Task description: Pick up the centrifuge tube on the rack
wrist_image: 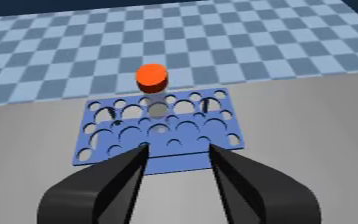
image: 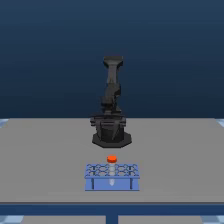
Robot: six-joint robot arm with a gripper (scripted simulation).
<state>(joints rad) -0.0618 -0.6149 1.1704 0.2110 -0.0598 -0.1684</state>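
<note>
The blue rack sits on the grey table, in front of the arm's black base. The centrifuge tube stands upright in a hole near the rack's middle, its orange-red cap rising above the grid. In the wrist view the rack lies ahead of my gripper, with the tube beyond the fingertips. Both black fingers are spread apart with nothing between them; they hover short of the tube, still back by the arm's base. In the exterior view the gripper cannot be told apart from the dark arm.
The black arm base stands behind the rack on the grey table. A blue checkered floor lies beyond the table edge in the wrist view.
</note>
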